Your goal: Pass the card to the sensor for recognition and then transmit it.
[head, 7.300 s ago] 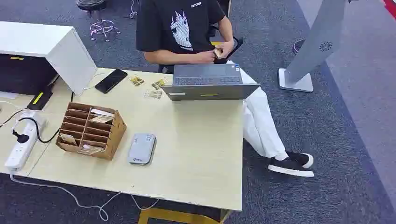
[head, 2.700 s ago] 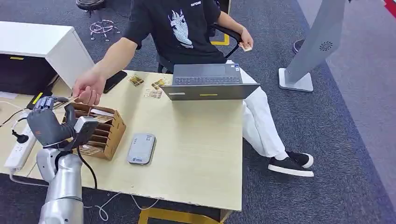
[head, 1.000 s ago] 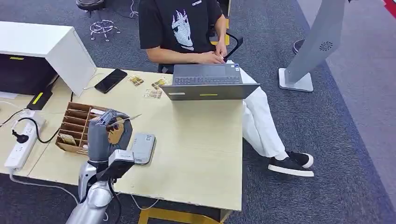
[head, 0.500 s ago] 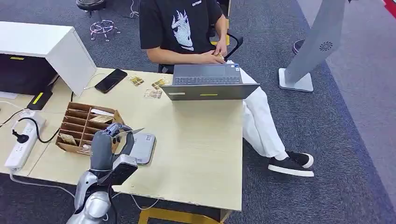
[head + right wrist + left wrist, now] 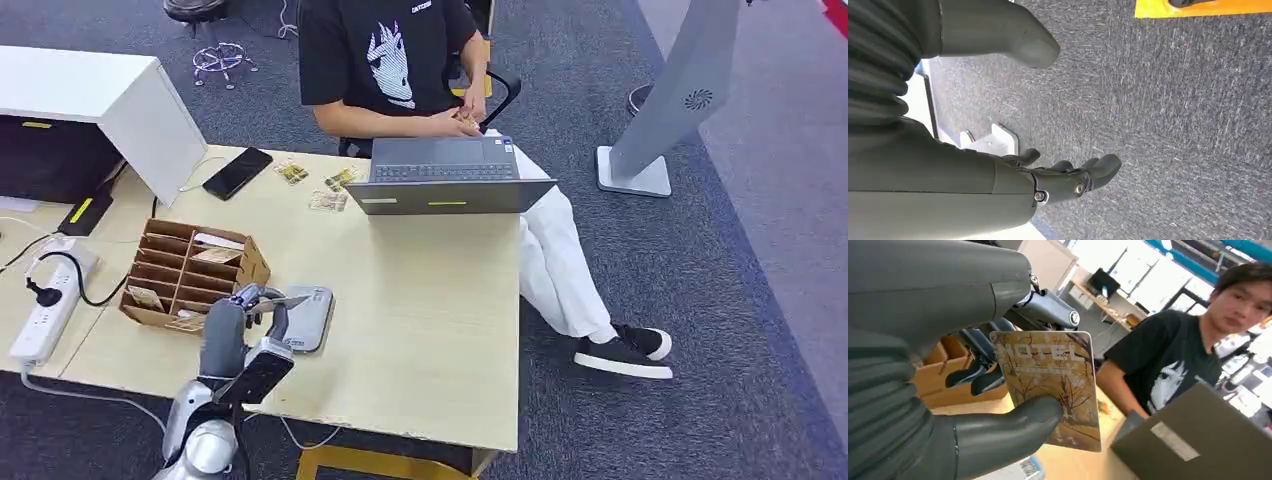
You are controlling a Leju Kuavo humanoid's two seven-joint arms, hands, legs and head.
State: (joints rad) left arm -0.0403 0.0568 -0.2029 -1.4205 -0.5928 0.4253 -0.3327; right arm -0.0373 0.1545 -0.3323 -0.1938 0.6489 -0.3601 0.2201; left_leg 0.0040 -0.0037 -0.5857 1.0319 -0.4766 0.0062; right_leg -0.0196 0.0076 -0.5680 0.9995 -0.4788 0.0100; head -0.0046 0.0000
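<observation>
My left hand (image 5: 238, 322) holds a tan hotel card (image 5: 283, 301) nearly upright, just above the near left part of the grey sensor box (image 5: 308, 318) on the table. In the left wrist view the card (image 5: 1050, 385), printed with bare trees and the word HOTEL, is pinched between the thumb (image 5: 1013, 432) and the dark fingers (image 5: 979, 371). My right hand (image 5: 1063, 175) hangs over the dark carpet with its fingers apart and nothing in it.
A brown cardboard card organizer (image 5: 192, 276) stands left of the sensor. A person (image 5: 400, 60) sits across the table behind a grey laptop (image 5: 447, 176). A phone (image 5: 238, 172), loose cards (image 5: 327, 190), a power strip (image 5: 48, 305) and a white box (image 5: 95, 105) lie further off.
My left hand has taken the card from the person, carried it right past the organizer and lowered it toward the sensor box. The person's hands are back together behind the laptop.
</observation>
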